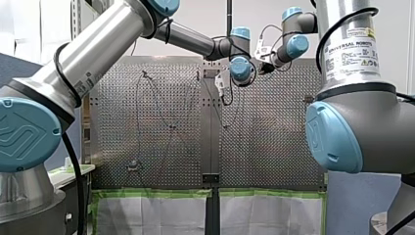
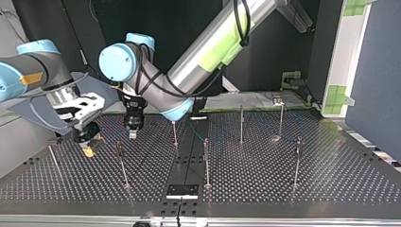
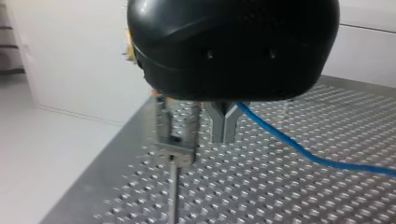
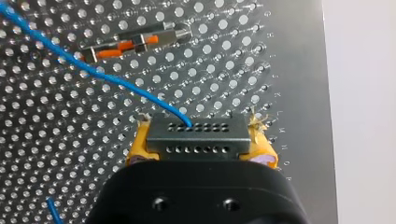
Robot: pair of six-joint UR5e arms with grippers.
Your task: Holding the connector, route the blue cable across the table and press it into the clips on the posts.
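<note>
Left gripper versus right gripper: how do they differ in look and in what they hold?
The left gripper has bare metal fingers; the right gripper has yellow pads. The left gripper pinches the blue cable itself; the right gripper clamps the grey connector at its end. Both have black bodies and are shut.

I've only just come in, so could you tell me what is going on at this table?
My right gripper holds the dark connector between its yellow-padded fingers above the perforated table, with the blue cable trailing from it. My left gripper hovers close beside a clip on a post, the cable running past it. Whether the cable sits in any clip yet cannot be told.
</note>
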